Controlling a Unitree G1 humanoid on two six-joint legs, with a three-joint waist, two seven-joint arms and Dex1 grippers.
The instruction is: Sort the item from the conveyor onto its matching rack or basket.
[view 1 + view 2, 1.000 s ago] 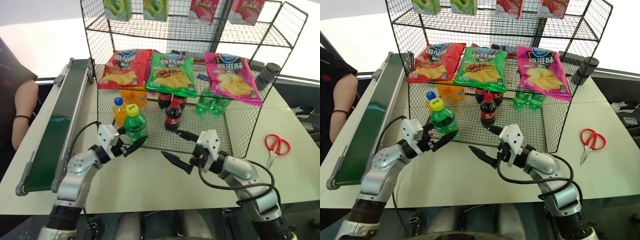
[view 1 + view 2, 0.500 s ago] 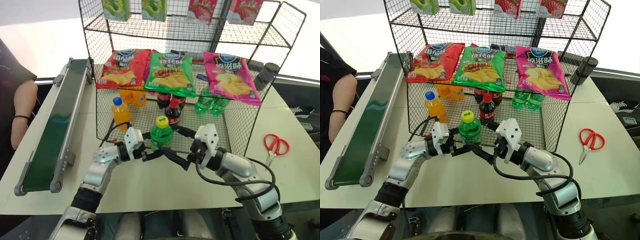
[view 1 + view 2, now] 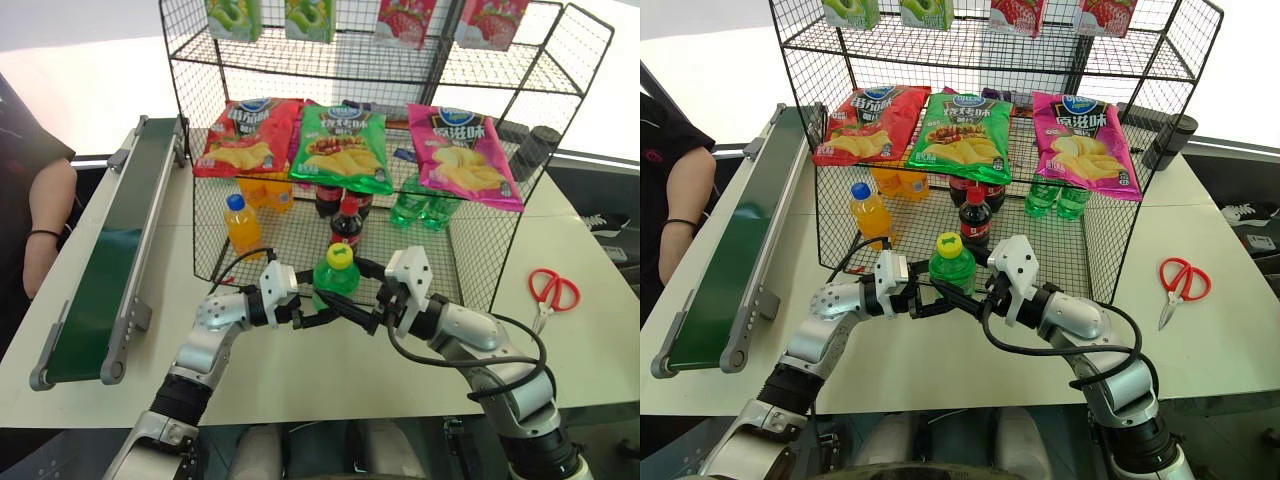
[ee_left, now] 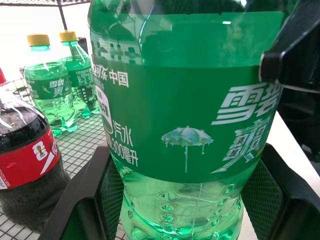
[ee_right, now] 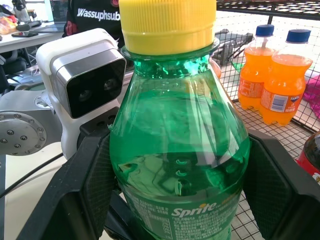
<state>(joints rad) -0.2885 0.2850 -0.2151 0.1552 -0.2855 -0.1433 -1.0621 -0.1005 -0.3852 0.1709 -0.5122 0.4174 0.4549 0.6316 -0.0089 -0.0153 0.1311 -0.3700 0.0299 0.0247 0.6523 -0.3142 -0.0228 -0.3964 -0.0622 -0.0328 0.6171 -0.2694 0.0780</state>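
Note:
The item, a clear-green soda bottle with a yellow cap, stands upright in the air just in front of the black wire basket. My left gripper comes in from the left and is shut on its labelled lower body. From the right, my right gripper is shut on the bottle higher up, below the shoulder. The dark green conveyor runs along the table's left side, with nothing on the belt.
Inside the basket stand an orange-drink bottle, a cola bottle and green bottles. Crisp bags lie on the shelf above. Red scissors lie at the right. A person's arm rests beside the conveyor.
My left gripper has carried the bottle rightward from near the orange bottle to the right gripper. The right gripper's fingers, open before, have closed on the bottle.

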